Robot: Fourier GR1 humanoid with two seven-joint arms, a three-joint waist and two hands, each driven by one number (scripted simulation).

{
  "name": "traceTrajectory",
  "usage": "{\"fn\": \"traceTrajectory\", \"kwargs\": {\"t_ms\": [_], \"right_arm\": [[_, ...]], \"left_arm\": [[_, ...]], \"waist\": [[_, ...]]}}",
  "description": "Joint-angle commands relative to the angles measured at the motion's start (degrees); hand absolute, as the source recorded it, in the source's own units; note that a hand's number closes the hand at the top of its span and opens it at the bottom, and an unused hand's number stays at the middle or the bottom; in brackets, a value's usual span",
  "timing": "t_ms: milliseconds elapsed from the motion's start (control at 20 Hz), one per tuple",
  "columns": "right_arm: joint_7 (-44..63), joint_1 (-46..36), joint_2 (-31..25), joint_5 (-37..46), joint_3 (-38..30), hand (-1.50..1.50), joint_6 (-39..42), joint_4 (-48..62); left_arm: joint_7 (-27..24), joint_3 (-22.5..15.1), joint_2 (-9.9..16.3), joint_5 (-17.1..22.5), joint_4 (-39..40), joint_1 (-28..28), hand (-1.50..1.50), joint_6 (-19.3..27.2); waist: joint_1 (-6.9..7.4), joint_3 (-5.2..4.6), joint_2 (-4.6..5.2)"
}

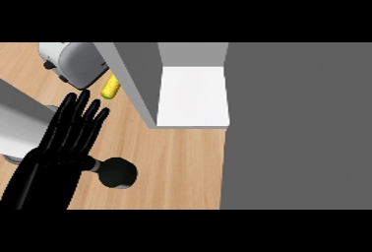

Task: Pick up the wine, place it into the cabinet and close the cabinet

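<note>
The wine bottle (117, 173) is dark and shows as a rounded shape on the wooden counter (181, 162), low and left of centre. Its narrow end points left and disappears behind my left hand (62, 147). That hand is open, fingers straight and pointing up the view, just left of the bottle; I cannot tell whether it touches it. The cabinet (138, 83) stands at top centre with grey walls and a white inner floor (193, 96), its opening facing the counter. A broad grey panel (298, 128) fills the right side. My right hand shows nowhere.
A silver toaster (73, 61) sits at the top left, with a yellow corn cob (110, 87) between it and the cabinet wall. A grey-white object (18, 123) lies at the left edge behind my left forearm.
</note>
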Motion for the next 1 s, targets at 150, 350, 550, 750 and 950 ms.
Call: {"fn": "traceTrajectory", "kwargs": {"t_ms": [150, 350, 550, 750, 950], "right_arm": [[1.1, -2.4, -0.1, -0.7, -1.9, -1.5, 0.0, 0.9], [1.9, -1.8, -1.0, -2.3, -3.3, -1.5, 1.8, 0.2], [2.9, 1.0, 1.1, -0.5, -1.5, -1.5, 0.5, -4.3], [-3.2, 2.2, 1.3, -2.4, -3.5, -1.5, 4.0, 0.9], [0.5, 0.1, 3.7, 4.6, 3.1, -1.5, 0.0, -0.9]], "left_arm": [[-6.9, 6.0, 2.0, 3.2, 5.1, 4.8, -1.5, -5.3], [-6.5, 6.7, 3.3, 3.5, 0.2, 10.0, -1.5, -7.2], [-7.9, 6.2, 1.8, -0.3, 4.2, 7.6, -1.5, -5.9], [-12.5, 10.8, 3.4, 2.0, 11.0, 8.4, -1.5, -10.4], [-14.7, 15.8, 6.5, 5.3, 14.8, 9.4, -1.5, -14.8]], "waist": [[0.18, -0.03, 0.07], [0.27, -0.01, -0.01], [-0.05, 0.0, -0.01], [-0.09, 0.01, 0.03], [0.07, -0.02, 0.03]]}}
